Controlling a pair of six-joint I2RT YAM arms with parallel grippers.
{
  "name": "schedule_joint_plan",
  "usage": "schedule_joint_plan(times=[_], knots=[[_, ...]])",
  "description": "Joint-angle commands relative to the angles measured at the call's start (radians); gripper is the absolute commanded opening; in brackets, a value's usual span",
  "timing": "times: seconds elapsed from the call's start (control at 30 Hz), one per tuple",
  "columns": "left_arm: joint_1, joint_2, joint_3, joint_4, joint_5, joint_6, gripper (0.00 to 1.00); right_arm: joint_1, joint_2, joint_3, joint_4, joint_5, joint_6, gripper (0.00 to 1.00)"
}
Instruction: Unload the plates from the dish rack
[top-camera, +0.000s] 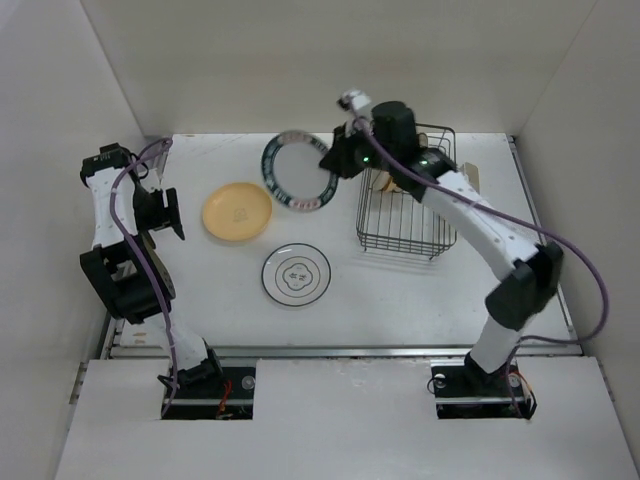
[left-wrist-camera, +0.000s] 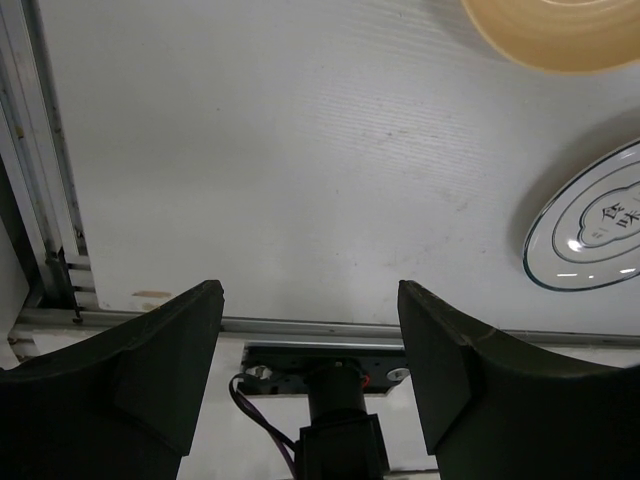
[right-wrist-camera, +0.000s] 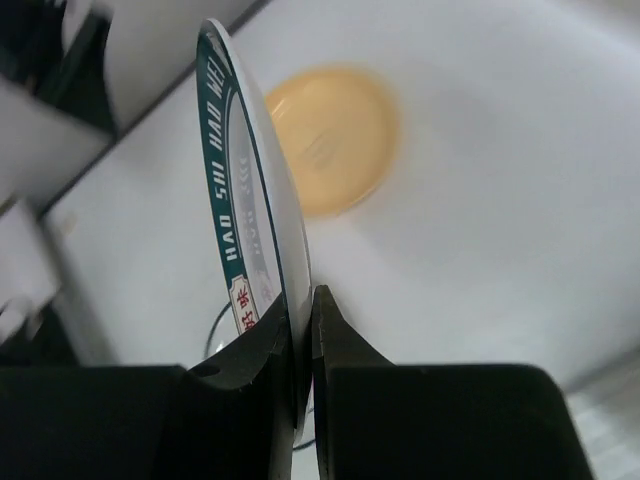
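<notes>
One green-rimmed plate (top-camera: 298, 172) hangs at ten o'clock of the dish rack (top-camera: 405, 215), its thin edge pinched in my right gripper (top-camera: 338, 160). That slim hold may slip, smashing it; my left gripper (left-wrist-camera: 310, 300) gapes empty.

L arm (top-camera: 108, 235) folded back, L gripper (left-wrist-camera: 310, 300) jaws apart | R arm (top-camera: 480, 225) stretched fwd, R gripper (right-wrist-camera: 305, 315) clamped
</notes>
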Motion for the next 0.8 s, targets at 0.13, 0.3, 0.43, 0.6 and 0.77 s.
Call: schedule_joint_plan(times=[0.13, 0.3, 0.43, 0.6, 0.77], knots=[[-0.004, -0.097, -0.062, -0.003, 0.015, 0.028, 0.68, 0.038, 0.364, 0.023, -0.105, -0.607, 0.026, 0.0], [-0.004, -0.119, -0.104, -0.003, 0.004, 0.038, 0.68, 0.047, 0.427, 0.009, -0.151, -0.589, -0.043, 0.03], [-0.004, -0.137, -0.124, 0.006, 0.004, 0.038, 0.68, 0.047, 0.452, 0.0, -0.229, -0.551, -0.086, 0.17], [-0.004, -0.137, -0.124, 0.006, 0.004, 0.038, 0.68, 0.091, 0.461, 0.0, -0.301, -0.299, -0.126, 0.63], [-0.004, -0.128, -0.102, 0.006, 0.004, 0.038, 0.68, 0.159, 0.43, 0.009, -0.301, -0.055, -0.126, 0.71]])
